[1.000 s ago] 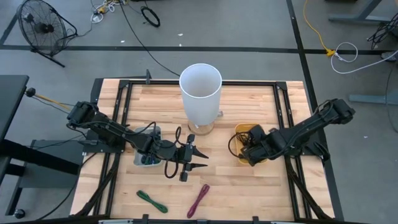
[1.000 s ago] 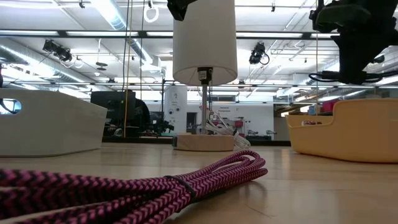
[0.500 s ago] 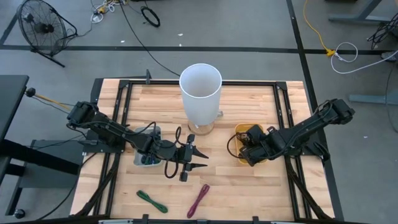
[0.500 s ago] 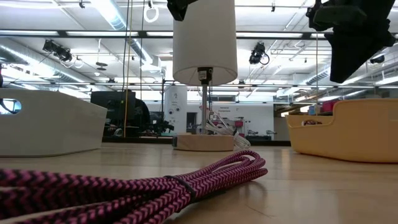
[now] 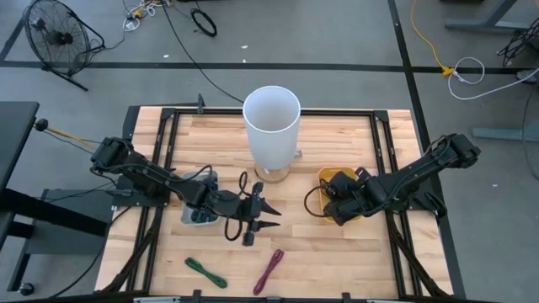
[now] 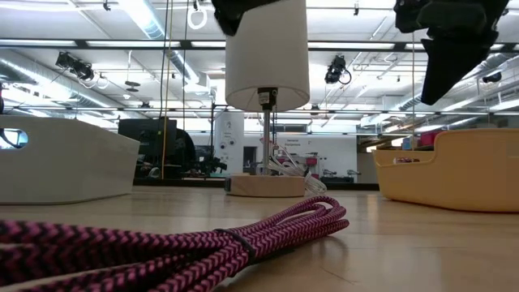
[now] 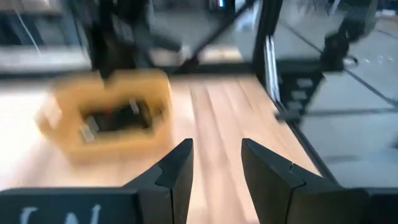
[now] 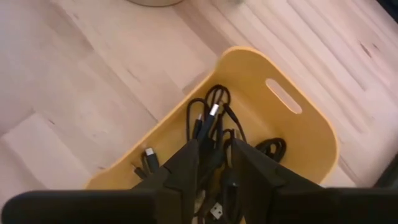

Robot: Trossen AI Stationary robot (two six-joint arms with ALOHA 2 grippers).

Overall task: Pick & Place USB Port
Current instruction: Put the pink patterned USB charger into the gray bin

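A yellow bin (image 5: 330, 175) sits on the table's right half and holds a tangle of black USB cables (image 8: 213, 115). My right gripper (image 8: 214, 149) hangs over it, pointing down, part open and empty; in the high view it (image 5: 338, 202) covers most of the bin. A black loop (image 5: 310, 200) hangs over the bin's left rim. My left gripper (image 5: 268, 212) hovers open at mid-table, fingers pointing right toward the bin (image 7: 109, 118), with nothing between them (image 7: 214, 168). My right gripper has nothing between its two fingers, coming from above and pointing down into the yellow bin. The tangle lies on the bin's floor.
A tall white lamp shade (image 5: 271, 126) stands on a wooden base at the table's far middle. A white bin (image 5: 199, 215) lies under my left arm. A green cable (image 5: 205, 271) and a pink cable (image 5: 269, 271) lie near the near edge.
My right gripper has risen a little above the yellow bin, opening partway, and has shifted slightly toward the table's left. The black loop over the bin's left rim has come out a bit farther.
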